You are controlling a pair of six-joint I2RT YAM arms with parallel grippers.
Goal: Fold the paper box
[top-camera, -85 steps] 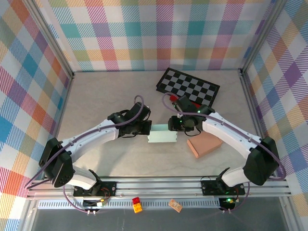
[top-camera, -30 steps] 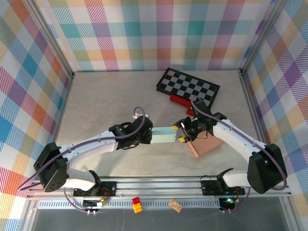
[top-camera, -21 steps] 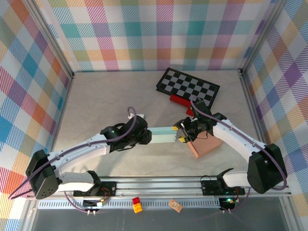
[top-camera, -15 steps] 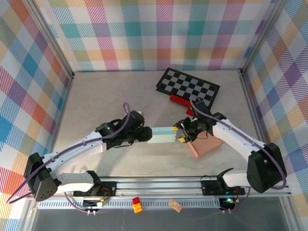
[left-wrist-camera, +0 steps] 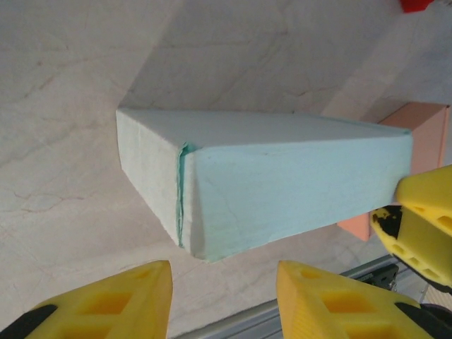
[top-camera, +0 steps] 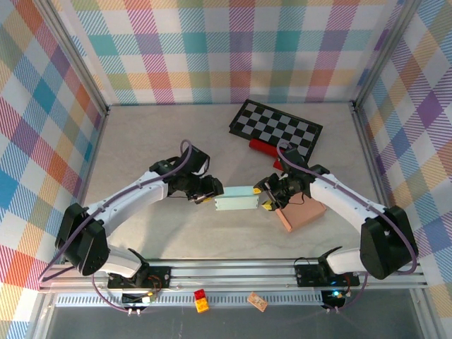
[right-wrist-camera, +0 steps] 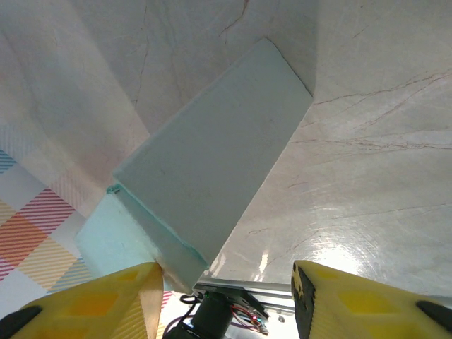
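Lab: plaid-walled cell, aluminium rail

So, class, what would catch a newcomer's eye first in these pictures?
The pale green box lies mid-table, with the left hand and right hand at its two ends. Behind it a chessboard lies at an angle, and bright plaid walls ring the table.

We are seeing a checkerboard lying at one o'clock, a red block at its near edge, a salmon block at four o'clock.
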